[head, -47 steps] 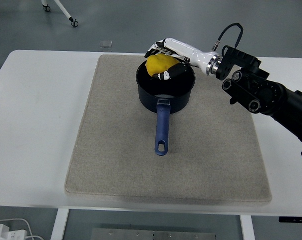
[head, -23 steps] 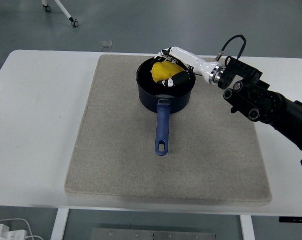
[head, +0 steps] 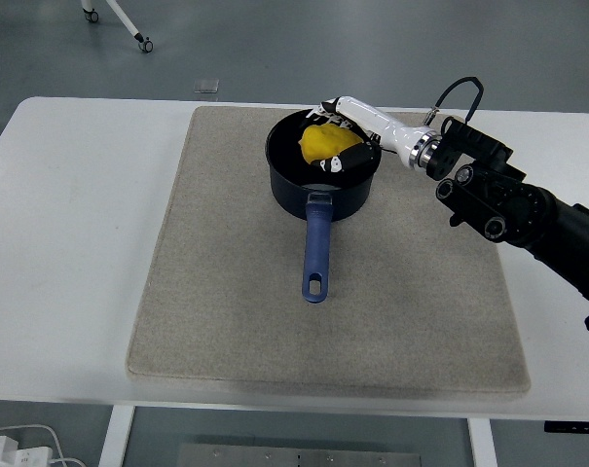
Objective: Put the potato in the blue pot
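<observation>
The blue pot stands on the grey mat at the back middle, its handle pointing toward me. The yellow potato is inside the pot's rim, high in the bowl. My right hand reaches in from the right over the pot and its fingers are curled around the potato. The hand hides part of the bottom of the potato. The left arm is out of view.
The mat covers the middle of the white table. My right forearm crosses the mat's right back corner. A small pale square lies on the floor beyond the table.
My right hand has lowered the potato from above the rim down into the pot and drawn slightly right. The pot has not moved.
</observation>
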`<state>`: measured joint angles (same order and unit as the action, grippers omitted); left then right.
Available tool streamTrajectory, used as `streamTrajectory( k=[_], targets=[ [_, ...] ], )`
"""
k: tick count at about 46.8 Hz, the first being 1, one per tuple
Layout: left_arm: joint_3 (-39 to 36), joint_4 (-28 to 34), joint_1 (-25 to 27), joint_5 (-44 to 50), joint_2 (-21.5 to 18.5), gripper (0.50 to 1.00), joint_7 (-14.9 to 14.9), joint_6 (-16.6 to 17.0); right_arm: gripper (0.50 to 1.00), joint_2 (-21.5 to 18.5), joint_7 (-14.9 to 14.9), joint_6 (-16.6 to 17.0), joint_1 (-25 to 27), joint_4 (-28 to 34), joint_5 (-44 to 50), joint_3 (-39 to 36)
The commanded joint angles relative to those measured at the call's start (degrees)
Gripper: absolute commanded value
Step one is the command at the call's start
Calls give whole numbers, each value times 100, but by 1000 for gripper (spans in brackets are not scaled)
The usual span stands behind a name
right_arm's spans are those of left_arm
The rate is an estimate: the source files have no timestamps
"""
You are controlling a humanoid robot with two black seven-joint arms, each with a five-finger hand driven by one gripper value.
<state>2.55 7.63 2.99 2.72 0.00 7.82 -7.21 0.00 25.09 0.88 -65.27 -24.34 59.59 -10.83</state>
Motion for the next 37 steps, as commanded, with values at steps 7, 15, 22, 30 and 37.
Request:
streamTrajectory(
  k=[7,15,22,30,37],
  targets=[
    [8,2,0,0,0,999,0,0,856,0,-110,-35,23,-9,0,-33],
    [8,2,0,0,0,999,0,0,905,0,-110,-26,15,-9,-96,-25],
    [8,-7,0,0,0,999,0,0,917,0,-180,9,6,-9,-640,2],
    [0,2,0,-9,0,999,0,0,921,0,-241,0,-29,-9,-896,11],
    [0,2,9,-9,0,999,0,0,923,0,-233,-35,-21,-9,-931,-7]
  ],
)
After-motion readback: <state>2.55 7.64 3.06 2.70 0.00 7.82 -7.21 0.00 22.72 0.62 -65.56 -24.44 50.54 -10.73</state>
